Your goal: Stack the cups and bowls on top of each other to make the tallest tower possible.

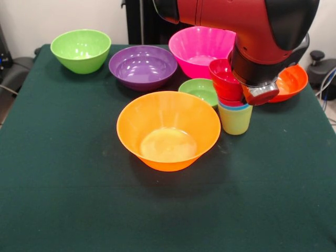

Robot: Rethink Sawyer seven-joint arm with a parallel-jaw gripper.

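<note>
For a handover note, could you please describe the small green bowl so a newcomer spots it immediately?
Start at the big orange plastic bowl mid-table. Just behind its rim, before the pink bowl, sits the small glossy green bowl. It is far smaller than the lime green bowl in the corner.

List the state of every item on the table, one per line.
Orange bowl: upright, empty.
Purple bowl: upright, empty.
Lime green bowl: upright, empty.
Pink bowl: upright, empty.
Small green bowl: upright, empty.
Red-orange bowl: upright, partly hidden.
Tower: yellow-green cup lowest, blue and red nested above.
Claw: closed, at the red cups.
</note>
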